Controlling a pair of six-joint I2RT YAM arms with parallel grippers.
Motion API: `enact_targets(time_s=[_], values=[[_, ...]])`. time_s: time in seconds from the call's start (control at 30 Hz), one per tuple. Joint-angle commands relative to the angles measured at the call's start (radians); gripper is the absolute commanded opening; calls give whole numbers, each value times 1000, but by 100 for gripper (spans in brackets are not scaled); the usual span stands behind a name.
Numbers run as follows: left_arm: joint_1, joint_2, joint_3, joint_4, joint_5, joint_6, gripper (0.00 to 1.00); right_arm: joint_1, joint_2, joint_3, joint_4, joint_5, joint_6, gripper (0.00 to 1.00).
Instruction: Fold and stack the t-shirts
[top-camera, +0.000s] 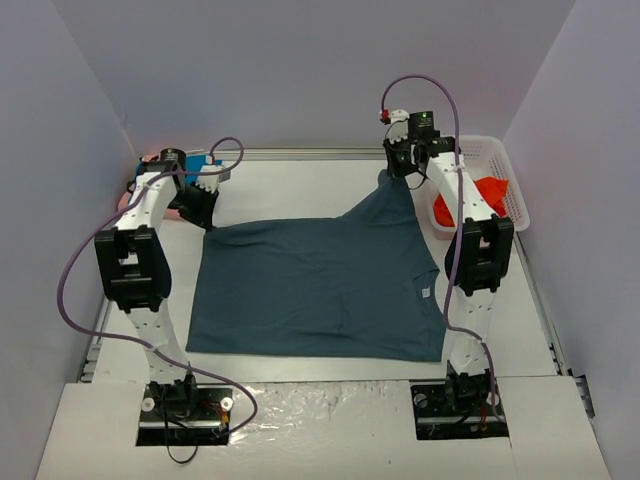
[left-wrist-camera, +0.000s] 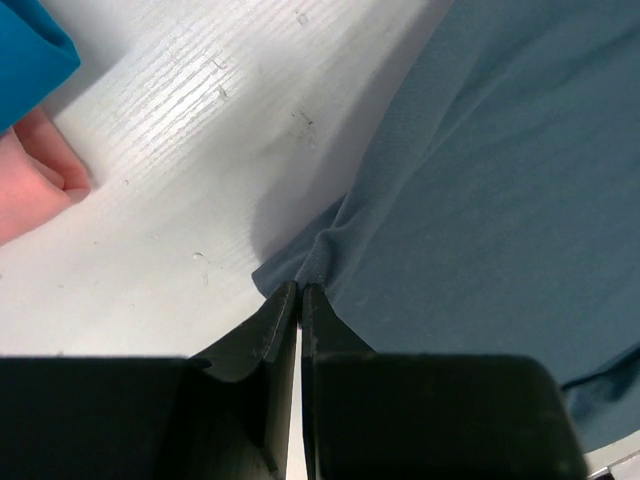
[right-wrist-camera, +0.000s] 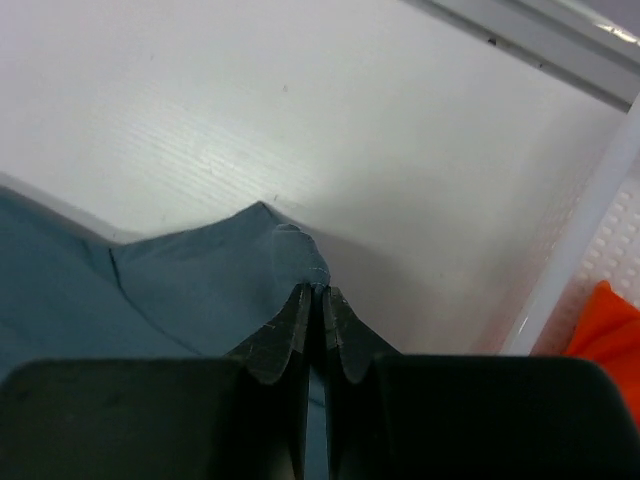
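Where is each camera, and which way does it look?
Top camera: high behind the arms, looking down at the table and the blue-grey t-shirt; both arms show.
Left wrist camera: on the left arm, looking down past the left gripper, shut on a shirt corner; teal t-shirt and pink t-shirt beside.
Right wrist camera: on the right arm, looking down past the right gripper, shut on another corner; white basket at the edge.
Shared: all three show the blue-grey t-shirt.

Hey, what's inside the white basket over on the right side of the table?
An orange-red t-shirt lies bunched inside the white basket. The right arm covers part of it, and anything that may lie beneath the shirt is hidden.
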Motion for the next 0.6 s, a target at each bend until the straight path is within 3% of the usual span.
enact_targets(time_s=[0.0, 0.57], values=[[30, -108, -23, -4, 46, 5, 2, 5, -134, -100, -57, -17, -34, 0], [113, -240, -204, 13, 158, 103, 2, 4, -530, -490, -165, 12, -84, 0]])
